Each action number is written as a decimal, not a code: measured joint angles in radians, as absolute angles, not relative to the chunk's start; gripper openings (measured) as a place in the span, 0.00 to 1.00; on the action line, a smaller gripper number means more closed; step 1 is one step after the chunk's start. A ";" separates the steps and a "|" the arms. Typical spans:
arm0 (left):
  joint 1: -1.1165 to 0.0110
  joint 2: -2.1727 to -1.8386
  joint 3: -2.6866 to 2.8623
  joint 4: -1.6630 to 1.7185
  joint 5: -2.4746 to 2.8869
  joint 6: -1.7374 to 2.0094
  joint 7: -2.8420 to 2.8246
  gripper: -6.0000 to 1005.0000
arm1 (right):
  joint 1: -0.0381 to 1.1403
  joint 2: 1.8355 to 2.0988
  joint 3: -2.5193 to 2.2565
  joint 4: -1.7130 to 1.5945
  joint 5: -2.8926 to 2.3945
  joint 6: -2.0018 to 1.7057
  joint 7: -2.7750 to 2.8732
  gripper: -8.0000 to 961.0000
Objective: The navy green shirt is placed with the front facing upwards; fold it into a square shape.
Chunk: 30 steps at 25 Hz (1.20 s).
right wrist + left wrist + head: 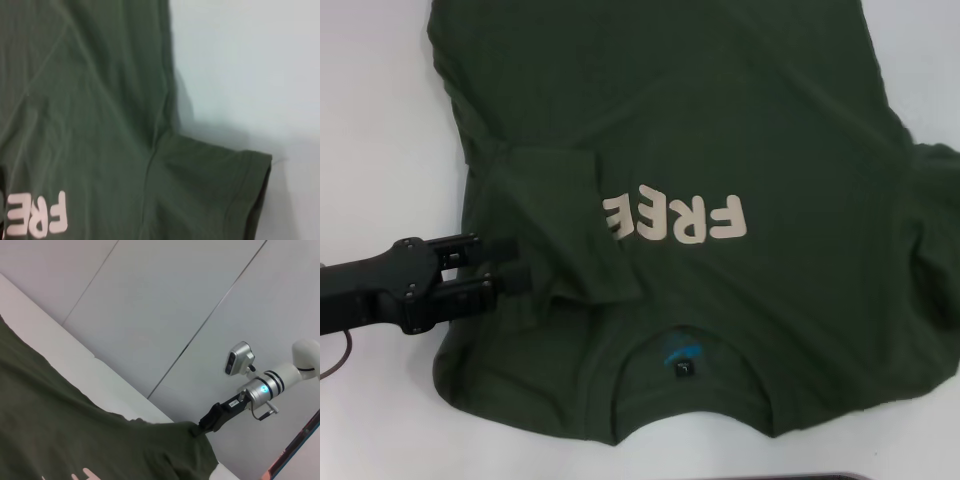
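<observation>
The left end effector (510, 262) is seen at the left of the head view, carried on a black arm that reaches in across the white tabletop (370, 120). Its two dark fingers (515, 247) are set at the edge of the left sleeve (560, 225), which is folded over onto the chest and covers the last of the cream letters (675, 217). The fingers are open, not closed on the sleeve fabric.

The navy green shirt (720, 130) is spread flat over most of the tabletop, front upward, with the collar (685, 365) nearest the robot and the hem at the far side. A blue mark and a small dark label are visible inside the collar. The letters read upside down from the head camera.

In the left wrist view, a black end effector (200, 429) on a white arm is seen far off, holding a raised corner of the shirt (75, 430).

At the right of the head view, the right sleeve (935, 230) is bunched near the edge. In the right wrist view, that sleeve (220, 190) is shown held up off the tabletop (250, 60), pointing outward, beside the lettering (37, 220). The right end effector's own fingers are not shown there.
</observation>
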State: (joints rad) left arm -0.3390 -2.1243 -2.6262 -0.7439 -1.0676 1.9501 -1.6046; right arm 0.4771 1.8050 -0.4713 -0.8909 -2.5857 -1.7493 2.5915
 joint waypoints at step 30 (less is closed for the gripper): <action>-0.340 -2.126 -2.643 -0.746 -1.068 1.943 -1.605 0.61 | 0.578 1.877 -0.485 -0.772 -2.386 -1.828 2.533 0.02</action>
